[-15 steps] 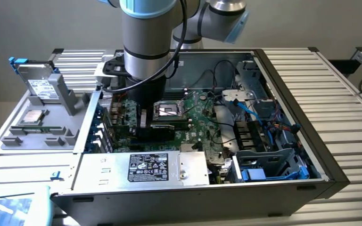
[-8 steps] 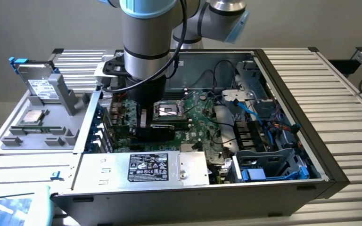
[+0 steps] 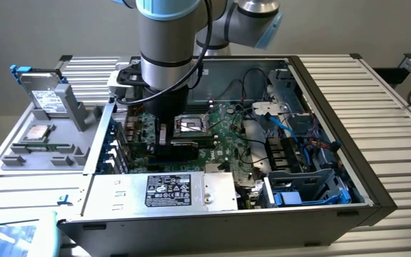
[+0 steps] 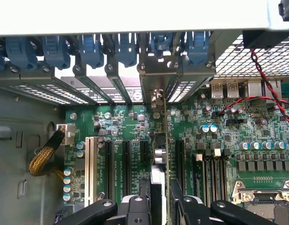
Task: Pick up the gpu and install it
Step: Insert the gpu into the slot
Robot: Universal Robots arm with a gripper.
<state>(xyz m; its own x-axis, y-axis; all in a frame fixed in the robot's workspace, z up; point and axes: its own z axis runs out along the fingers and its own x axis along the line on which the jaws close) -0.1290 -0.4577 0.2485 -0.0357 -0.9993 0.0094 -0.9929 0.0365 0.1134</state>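
— Wrist view first: what have you got between your jaws?

— My black gripper (image 4: 156,206) is closed on the gpu (image 4: 158,154), a thin green circuit card seen edge-on, one finger (image 4: 135,211) on each flat side. I hold it upright over the large green motherboard (image 4: 229,136), in line with the long black expansion slots (image 4: 126,164).

— Where does its far end sit?

— Its silver metal end bracket (image 4: 156,77) stands at the row of rear slot openings, under the blue plastic latches (image 4: 93,49). Whether the card's lower edge is fully seated in a slot, I cannot tell.

— And from outside?

— In the exterior view my grey arm (image 3: 166,48) reaches straight down into the open black-and-silver computer case (image 3: 334,209), just to the exterior view's left of the square silver processor socket (image 3: 191,125). A silver white-labelled hard drive (image 3: 45,99) stands outside the case on the grey tray (image 3: 41,155), well apart.
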